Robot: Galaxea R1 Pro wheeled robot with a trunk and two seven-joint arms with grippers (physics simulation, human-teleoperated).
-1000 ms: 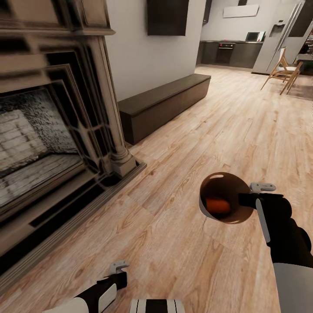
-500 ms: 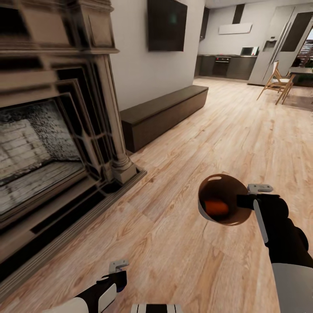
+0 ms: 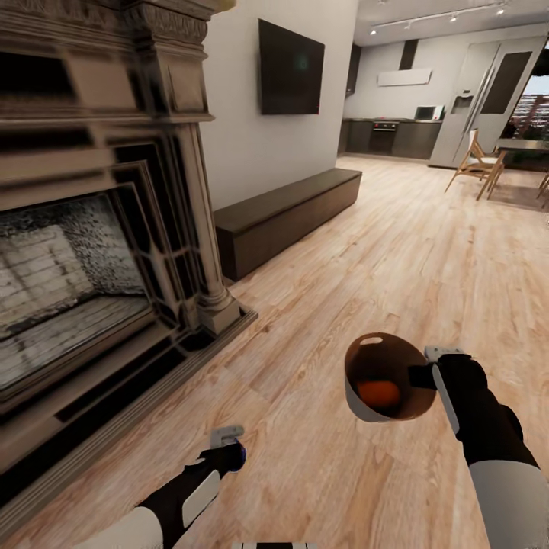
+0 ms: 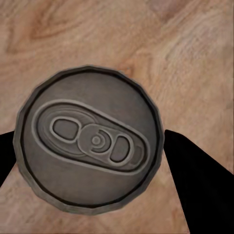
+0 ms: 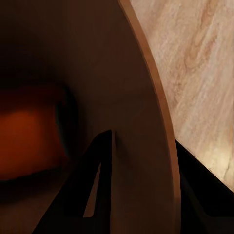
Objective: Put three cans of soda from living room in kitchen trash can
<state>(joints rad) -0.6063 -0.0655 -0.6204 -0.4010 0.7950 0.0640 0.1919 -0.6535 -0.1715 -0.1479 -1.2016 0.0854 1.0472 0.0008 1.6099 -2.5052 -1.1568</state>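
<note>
Our right end effector (image 3: 424,366) pinches the trash can (image 3: 358,404) rim, an orange can (image 3: 379,393) inside, while at seven o'clock our left end effector (image 3: 231,450) clamps a dark blue can (image 4: 90,146).

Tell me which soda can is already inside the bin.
The orange can, lying in the trash can held by the right gripper. The dark blue can sits in the left gripper.

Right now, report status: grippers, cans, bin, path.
Right gripper clamped on bin rim, orange can inside. Left gripper shut on a can. Bench along left wall, kitchen ahead.
</note>
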